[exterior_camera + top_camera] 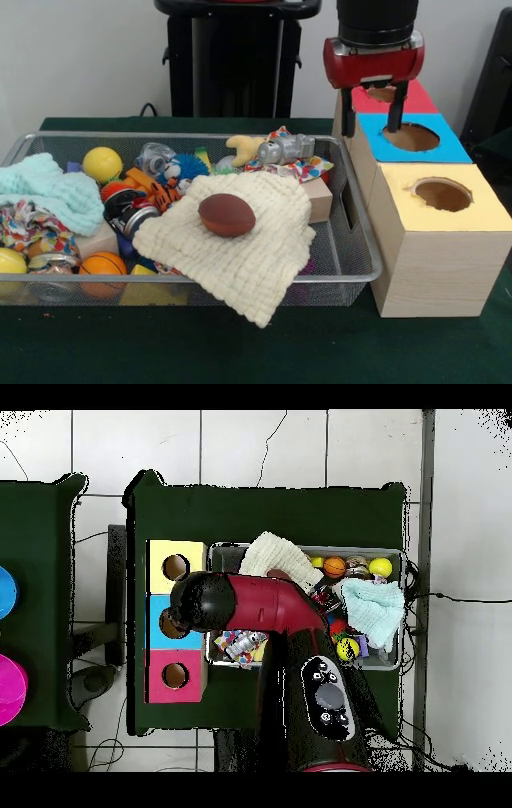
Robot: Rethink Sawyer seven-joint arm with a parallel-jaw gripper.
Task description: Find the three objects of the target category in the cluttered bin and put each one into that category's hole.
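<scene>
Claw (pixel 371 122), hidden overhead, hangs spread above the blue-topped box (pixel 412 138).

The wide silver wire-mesh bin (pixel 362 276) is showing a smooth, shiny metal rim; a cream waffle-knit cloth (pixel 240 248) is lying soft and matt under a brown, leathery-looking football (pixel 226 214), and the tan cardboard boxes (pixel 432 272) are looking matt, with rough-cut holes in coloured paper tops

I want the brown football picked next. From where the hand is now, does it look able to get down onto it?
Probably yes. The football lies uncovered on top of the cream cloth in the bin; nothing sits over it. The open hand hangs over the boxes, so it must travel across.
</scene>
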